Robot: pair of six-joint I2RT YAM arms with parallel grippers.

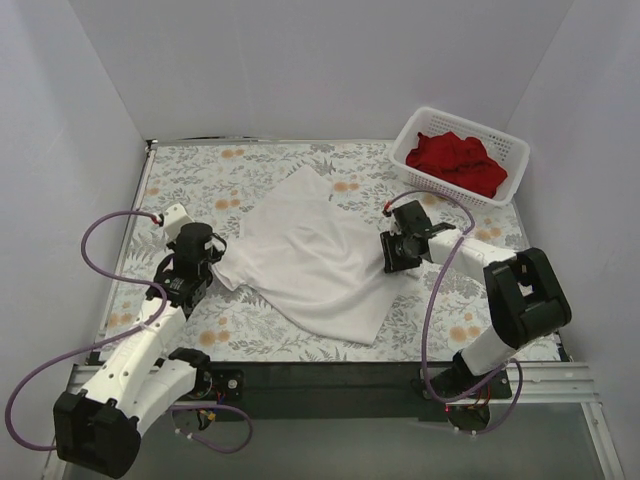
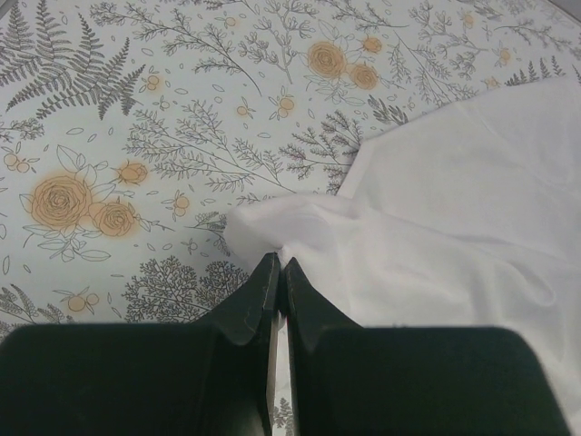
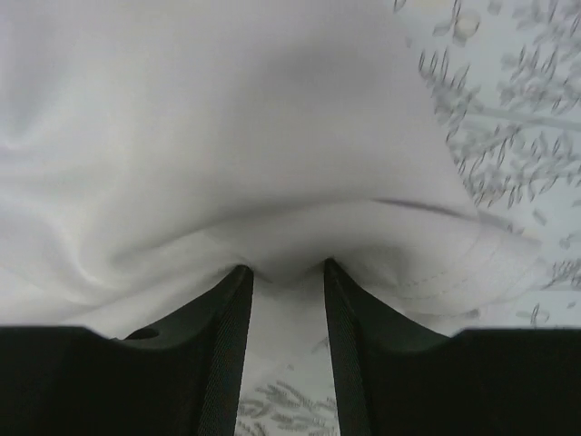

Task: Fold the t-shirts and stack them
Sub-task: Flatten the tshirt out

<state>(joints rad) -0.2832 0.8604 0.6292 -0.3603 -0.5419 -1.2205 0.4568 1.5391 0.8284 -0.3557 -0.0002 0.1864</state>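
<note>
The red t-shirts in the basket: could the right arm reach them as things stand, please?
Probably, yes: the red t-shirts lie uncovered in the basket beyond the right gripper, nothing between, though it is busy with the white t-shirt.

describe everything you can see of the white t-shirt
The white t-shirt is plain soft cloth, creased, lying mostly spread out and skewed in the middle of the flowered table. The left fingers pinch its left edge; the right fingers are apart at a bunched fold by a stitched hem at its right edge.
</note>
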